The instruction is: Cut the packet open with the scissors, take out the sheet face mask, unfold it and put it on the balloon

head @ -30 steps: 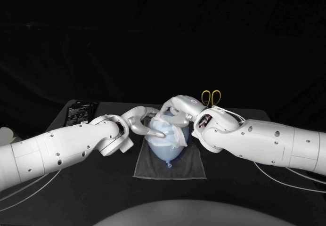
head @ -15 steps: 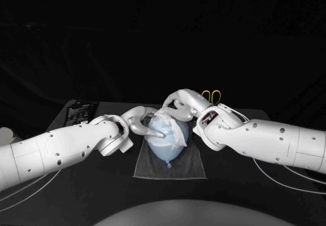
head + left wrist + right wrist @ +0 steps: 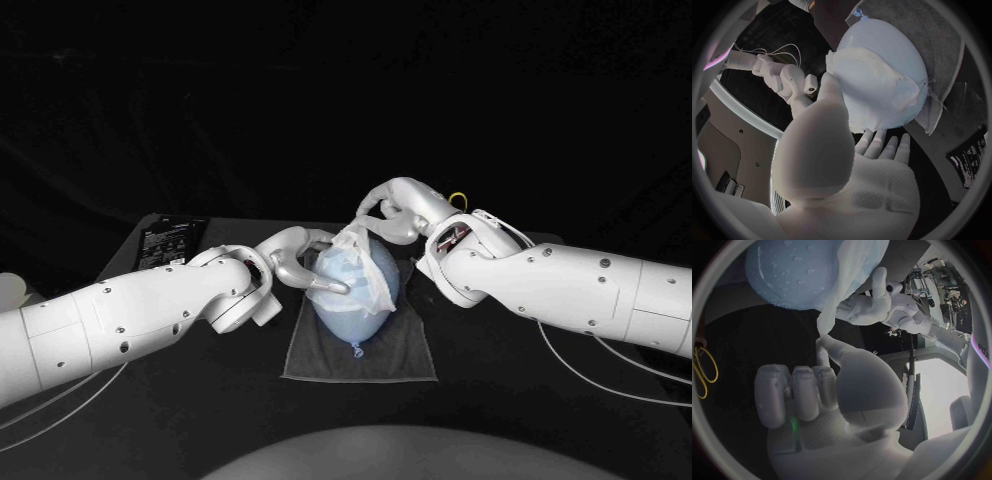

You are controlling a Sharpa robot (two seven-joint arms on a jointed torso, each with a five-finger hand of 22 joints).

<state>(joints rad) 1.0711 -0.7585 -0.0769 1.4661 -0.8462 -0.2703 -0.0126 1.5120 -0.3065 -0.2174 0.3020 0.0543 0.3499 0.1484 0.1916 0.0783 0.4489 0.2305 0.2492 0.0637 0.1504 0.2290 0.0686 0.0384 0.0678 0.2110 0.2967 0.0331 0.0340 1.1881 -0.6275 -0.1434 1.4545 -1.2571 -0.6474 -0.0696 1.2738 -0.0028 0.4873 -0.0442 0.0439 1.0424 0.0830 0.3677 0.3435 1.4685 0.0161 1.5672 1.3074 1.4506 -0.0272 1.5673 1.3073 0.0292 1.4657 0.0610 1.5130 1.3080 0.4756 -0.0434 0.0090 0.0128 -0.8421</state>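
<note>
A pale blue balloon [image 3: 343, 305] [image 3: 792, 270] lies on a grey cloth [image 3: 392, 355], knot towards me. A white sheet mask [image 3: 364, 268] [image 3: 873, 85] drapes over its far half. My left hand [image 3: 300, 264] [image 3: 829, 160] cups the balloon from its left, thumb pressed on the mask and fingers [image 3: 882, 145] beside the balloon. My right hand [image 3: 398, 208] [image 3: 817, 400] hovers above the balloon's far end and pinches a raised corner of the mask [image 3: 822, 329]. The yellow-handled scissors [image 3: 459, 200] [image 3: 701, 365] lie behind the right hand, mostly hidden. The black packet [image 3: 170, 238] lies at the far left.
The cloth stretches from the balloon towards me on the black table [image 3: 173, 400]. Both white forearms flank the balloon closely. Cables trail beside each arm near the table's sides.
My right hand has risen and drawn back from the balloon, lifting the mask's corner with it. It now covers most of the scissors. The left hand and balloon have stayed put.
</note>
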